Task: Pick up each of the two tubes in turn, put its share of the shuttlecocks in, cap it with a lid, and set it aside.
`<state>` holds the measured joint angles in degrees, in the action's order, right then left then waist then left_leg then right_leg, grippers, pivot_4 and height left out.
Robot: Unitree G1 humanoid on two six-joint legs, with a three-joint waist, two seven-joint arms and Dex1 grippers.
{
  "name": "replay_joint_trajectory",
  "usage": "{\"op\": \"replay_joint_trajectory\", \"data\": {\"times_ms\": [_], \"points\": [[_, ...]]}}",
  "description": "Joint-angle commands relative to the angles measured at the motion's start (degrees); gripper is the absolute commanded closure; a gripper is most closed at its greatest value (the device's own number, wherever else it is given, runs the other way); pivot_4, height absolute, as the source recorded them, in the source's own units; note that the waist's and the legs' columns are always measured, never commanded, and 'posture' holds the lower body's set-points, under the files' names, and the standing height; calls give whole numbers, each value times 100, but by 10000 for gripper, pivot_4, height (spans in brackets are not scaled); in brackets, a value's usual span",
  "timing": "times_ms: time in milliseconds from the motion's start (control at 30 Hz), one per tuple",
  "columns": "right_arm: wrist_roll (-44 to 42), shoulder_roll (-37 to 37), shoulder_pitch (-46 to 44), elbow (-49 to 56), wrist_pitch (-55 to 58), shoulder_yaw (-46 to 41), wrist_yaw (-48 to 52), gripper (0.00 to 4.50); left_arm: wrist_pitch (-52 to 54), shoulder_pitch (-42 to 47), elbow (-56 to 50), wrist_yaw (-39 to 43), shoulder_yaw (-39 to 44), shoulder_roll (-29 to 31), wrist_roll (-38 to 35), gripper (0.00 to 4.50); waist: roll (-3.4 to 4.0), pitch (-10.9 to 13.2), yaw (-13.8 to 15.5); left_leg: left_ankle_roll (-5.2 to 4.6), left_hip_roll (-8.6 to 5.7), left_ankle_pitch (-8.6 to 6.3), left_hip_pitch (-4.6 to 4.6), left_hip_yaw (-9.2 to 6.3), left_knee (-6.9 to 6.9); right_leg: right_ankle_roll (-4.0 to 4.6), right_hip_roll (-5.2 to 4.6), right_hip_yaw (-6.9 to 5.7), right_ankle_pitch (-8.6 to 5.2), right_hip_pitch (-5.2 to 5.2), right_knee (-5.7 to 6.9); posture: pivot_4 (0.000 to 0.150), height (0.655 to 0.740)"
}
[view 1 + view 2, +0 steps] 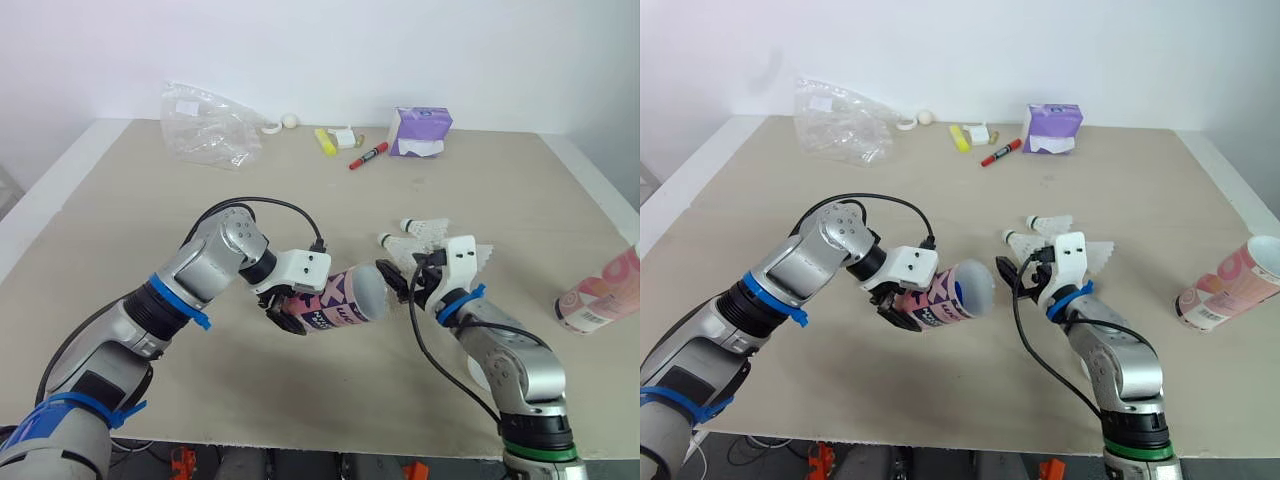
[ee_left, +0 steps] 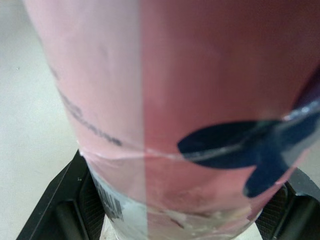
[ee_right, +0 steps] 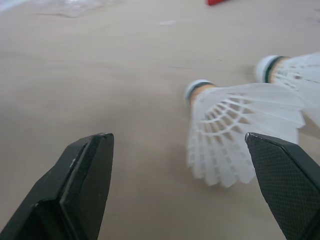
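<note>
Step in hand: filling of the first tube, judged from the pose. Capping and setting aside not yet done.
Left claw (image 1: 290, 320): clamped on the pink tube (image 1: 340, 298), held lying sideways above the near middle of the surface (image 1: 120, 220), open mouth turned to the right.
Right claw (image 3: 177, 136): fingers apart and holding nothing, just right of the tube mouth, aimed at the shuttlecocks lying just beyond it.
Inside of the held tube: cannot tell whether anything is in it already.
Next move, as a judgement: lower the right claw over the nearer shuttlecock (image 3: 220, 130), close gently on the cork end or low on the skirt since the feathers crush easily, then bring it cork-first to the mouth. Left claw to keep the tube level and steady, because the mouth is narrow.
Tubes: two — one in the left claw, a second tube (image 1: 600, 295) standing upright at the far right edge of the surface.
Shuttlecocks: two clearly counted (image 1: 420, 226) (image 1: 397, 245), close together right of centre. Perhaps more behind the right claw, hard to tell.
Other things at the far side: one plastic bag (image 1: 210, 125), one red marker (image 1: 368, 155), one purple tissue pack (image 1: 420, 130).
</note>
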<state>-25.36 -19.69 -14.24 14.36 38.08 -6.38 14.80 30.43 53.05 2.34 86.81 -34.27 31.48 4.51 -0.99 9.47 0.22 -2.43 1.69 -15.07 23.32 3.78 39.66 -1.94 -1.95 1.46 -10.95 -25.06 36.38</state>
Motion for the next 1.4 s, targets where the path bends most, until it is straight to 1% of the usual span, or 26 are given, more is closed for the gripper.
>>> {"op": "replay_joint_trajectory", "data": {"times_ms": [33, 300, 467, 500, 567, 600, 633, 667, 733, 767, 800, 867, 967, 1033, 1133, 1200, 1233, 1333, 1400], "points": [[105, 163, -304, -121, -5, 6, -146, 0, 36, -49, -118, -17, -100, 23, 31, 10727, 0, 0, -1, 0, 0, 0, 0, 0, 0, 0, 1, 1, 0, 0, 0, 1500, 7400], [315, 375, -782, -618, -28, 9, -237, 0, 136, -118, -124, -152, -9, -39, -50, 10727, 1, 0, -28, 1, -3, 0, 0, 5, 0, -4, 4, 18, 2, 0, 1, 1500, 7400], [368, 447, -918, -790, -41, -20, -248, 0, 148, -187, -148, -233, -34, -12, -22, 10727, 2, -2, -28, 1, -6, 0, 0, 5, 0, -7, 4, 23, 2, 1, 1, 1500, 7400], [403, 465, -954, -860, -44, -32, -295, 5420, 140, -206, -151, -246, -37, -3, -21, 11405, 2, -2, -28, 1, -7, 0, -1, 6, 1, -8, 4, 27, 2, 2, 1, 1500, 7400], [450, 488, -1002, -967, -65, -48, -334, 13355, 126, -234, -147, -287, -45, 1, -8, 11405, 3, -2, -27, 1, -9, 1, -1, 8, 1, -10, 4, 31, 3, 2, 1, 1500, 7400], [463, 495, -1009, -990, -70, -56, -340, 18738, 128, -241, -148, -301, -50, 0, -7, 11405, 3, -2, -26, 2, -10, 1, -1, 8, 1, -11, 4, 33, 3, 2, 1, 1500, 7400], [470, 507, -1021, -1015, -79, -70, -340, 22047, 130, -247, -151, -314, -52, 0, -7, 11405, 3, -3, -26, 3, -11, 2, -1, 7, 1, -12, 4, 34, 3, 3, 1, 1500, 7400], [476, 517, -1031, -1034, -86, -83, -345, 28844, 134, -252, -153, -324, -54, 2, -8, 11405, 4, -3, -26, 3, -12, 2, -1, 7, 1, -12, 4, 35, 3, 3, 1, 1500, 7400], [484, 527, -1051, -1064, -102, -94, -347, 39235, 126, -263, -150, -338, -53, 8, -9, 11405, 4, -3, -26, 3, -14, 3, -1, 8, 1, -15, 4, 40, 4, 4, 1, 1500, 7400], [484, 524, -1050, -1068, -109, -99, -336, 43225, 132, -268, -152, -347, -56, 5, -9, 11405, 4, -3, -26, 3, -14, 4, -1, 8, 1, -16, 4, 41, 4, 4, 1, 1500, 7400], [484, 522, -1049, -1070, -123, -104, -322, 44236, 131, -274, -150, -352, -58, 4, -10, 11405, 4, -4, -26, 3, -14, 4, -1, 9, 1, -16, 5, 43, 4, 3, 1, 1500, 7400], [468, 495, -1044, -1019, -179, -90, -223, 44236, 99, -284, -115, -366, -56, 3, -5, 11405, 4, -4, -27, 3, -15, 4, -2, 9, 1, -17, 8, 48, 4, 4, 1, 1500, 7400], [349, 225, -894, -463, -214, -36, 206, 44236, 44, -283, 17, -406, -44, -28, 12, 11405, 6, -4, -23, 3, -15, 4, -2, 9, 1, -18, 13, 55, 4, 4, 1, 1500, 7400], [302, -120, -725, 47, -253, -20, 592, 44236, 7, -274, 110, -425, -37, -49, 24, 11405, 9, -6, -8, 2, -16, 4, -1, 7, 1, -23, 19, 68, 0, 4, 1, 1500, 7400], [266, -842, -426, 889, -472, -119, 1259, 44236, -71, -272, 243, -452, -32, -72, 50, 11405, 12, -10, 0, 2, -18, 4, -2, 7, 2, -32, 29, 96, -5, 9, 0, 1500, 7400], [289, -1686, -83, 1506, -1152, -422, 2212, 44236, -120, -269, 338, -465, -24, -93, 62, 11405, 6, -15, -7, 0, -28, 6, -2, 7, 2, -42, 33, 121, -10, 12, 0, 1500, 7400], [248, -1996, 58, 1719, -1475, -625, 2645, 44236, -143, -267, 380, -470, -21, -101, 67, 11405, 22, -13, 23, 0, -36, 6, -4, 9, 4, -42, 39, 128, -9, 15, -1, 1500, 7400], [262, -2788, 528, 1985, -2386, -1034, 3661, 44236, -199, -279, 466, -480, -23, -113, 72, 11405, 15, -19, 19, -13, -55, 13, -3, -4, 1, -58, 53, 165, -19, 25, -1, 1500, 7400], [282, -3098, 784, 2103, -2766, -1146, 4069, 44236, -235, -276, 522, -479, -24, -124, 78, 11405, 6, -23, 10, -13, -56, 13, -31, -6, 1, -58, 58, 171, -19, 53, -2, 1500, 7400]]}}
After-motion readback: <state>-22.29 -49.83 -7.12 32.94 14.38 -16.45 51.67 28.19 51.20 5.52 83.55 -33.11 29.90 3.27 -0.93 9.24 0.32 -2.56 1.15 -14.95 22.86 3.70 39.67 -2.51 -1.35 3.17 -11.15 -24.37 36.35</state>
